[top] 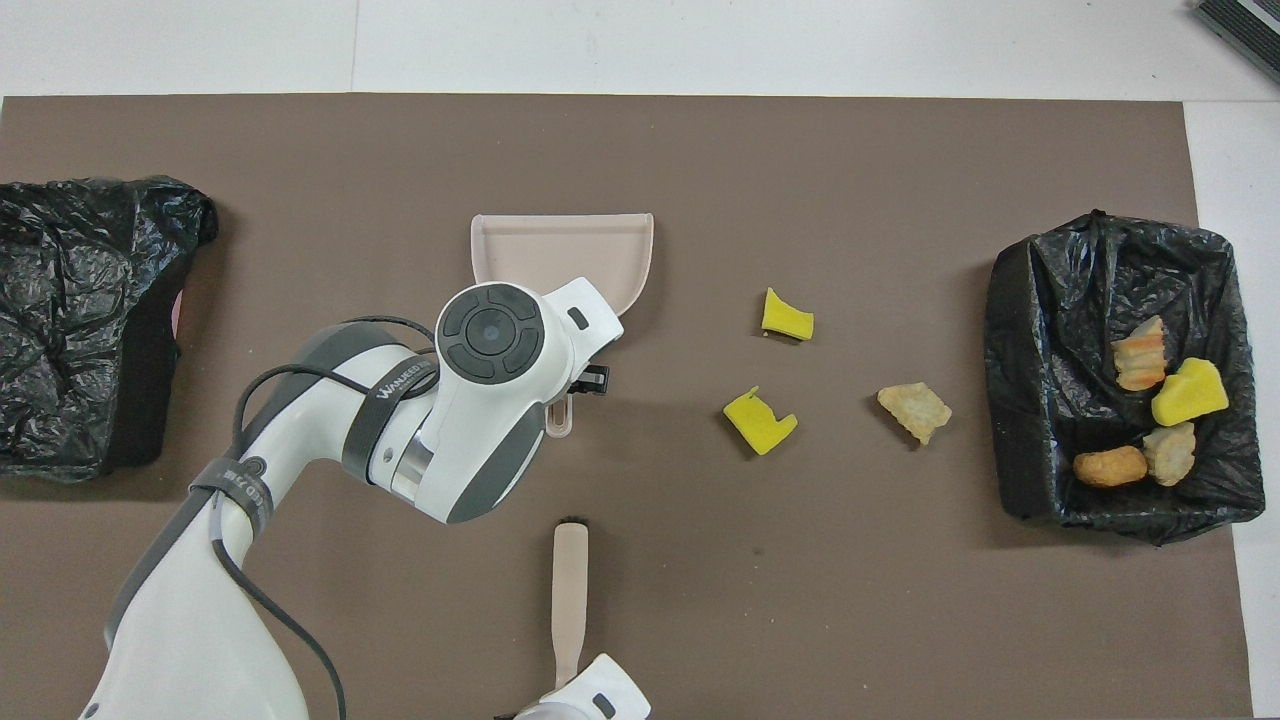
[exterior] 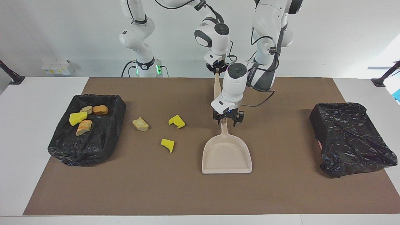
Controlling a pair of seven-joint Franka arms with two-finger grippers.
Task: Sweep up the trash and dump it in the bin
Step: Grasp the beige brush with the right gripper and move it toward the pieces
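Three bits of trash lie loose on the brown mat, in the middle-left part of the facing view: a tan crumbly foam lump [exterior: 140,124], a bright yellow sponge wedge [exterior: 177,121] just beside it toward the middle, and a second yellow sponge wedge [exterior: 168,145] lower in the frame. Four more bits already sit in the black bag-lined bin [exterior: 93,150] at the left of that frame.

The beige plastic dustpan [exterior: 227,154] lies flat in the middle of the frame, well apart from the loose bits. Its open mouth points to the bottom of the frame, not at the trash. So the pan has to turn, or the bits will be pushed past it.

The left pincer [exterior: 227,122] is down at the thin dustpan handle [exterior: 224,128]. It is closing but not yet clamped on it. If the hold is weak, the pan may tip or slip out when it goes up.

The right pincer [exterior: 217,67], in the upper middle of the frame, is clenched on the very top of the beige long-handled brush [exterior: 217,86]. Held so far up, the brush may wobble. The foam bits look light, so a hard push could make them roll away.

The two arms are very close, so they might bump. A second black bag-lined bin [exterior: 350,137] sits at the right of the frame.
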